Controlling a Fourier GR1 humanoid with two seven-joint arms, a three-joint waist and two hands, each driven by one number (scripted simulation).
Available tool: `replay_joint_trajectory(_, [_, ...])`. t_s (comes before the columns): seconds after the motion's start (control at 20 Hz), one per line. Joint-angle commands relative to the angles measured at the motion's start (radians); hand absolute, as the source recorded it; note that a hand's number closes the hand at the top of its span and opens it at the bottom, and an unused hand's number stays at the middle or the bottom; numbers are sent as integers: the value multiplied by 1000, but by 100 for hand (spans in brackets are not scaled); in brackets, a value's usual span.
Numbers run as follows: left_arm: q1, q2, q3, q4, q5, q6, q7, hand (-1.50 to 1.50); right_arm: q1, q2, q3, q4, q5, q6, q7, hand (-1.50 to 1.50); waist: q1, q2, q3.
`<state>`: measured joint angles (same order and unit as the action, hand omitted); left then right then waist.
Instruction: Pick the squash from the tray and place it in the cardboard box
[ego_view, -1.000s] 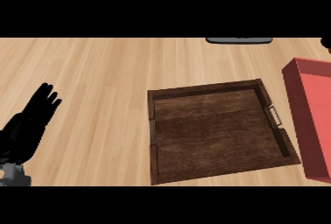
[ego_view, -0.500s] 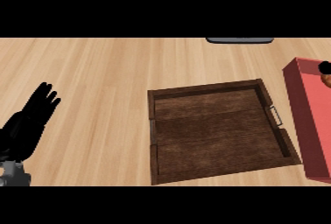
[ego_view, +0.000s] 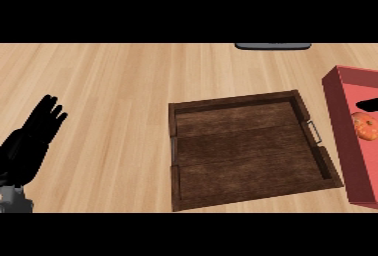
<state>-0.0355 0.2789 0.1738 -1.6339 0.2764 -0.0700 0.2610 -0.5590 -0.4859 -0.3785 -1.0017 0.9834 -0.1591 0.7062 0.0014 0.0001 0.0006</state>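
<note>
At lower left, 1 robot hand (ego_view: 33, 142), the left, rests with fingers spread and straight. Mid-worktop (ego_view: 111, 90) lies a dark wooden tray (ego_view: 251, 150). To its right, the orange, lobed squash (ego_view: 365, 126) sits inside the red box (ego_view: 341, 130), seemingly beneath a dark shape.

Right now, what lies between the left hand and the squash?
In the head view, bare wooden counter, then the dark wooden tray, with nothing in it, lie between the left hand and the orange squash, which sits inside the red box.
</note>
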Motion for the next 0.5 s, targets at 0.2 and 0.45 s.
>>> replay_joint_trajectory(0.2, [-19, 3, 9, -4, -12, 26, 34, 0, 17, 52, -136, -184, -99, -324, -50, -150, -15, -5, 1])
replay_joint_trajectory(0.45, [-10, -29, -24, -28, -36, 42, 39, 0, 124, 94, -194, -376, -203, -368, -61, -150, -21, -7, -1])
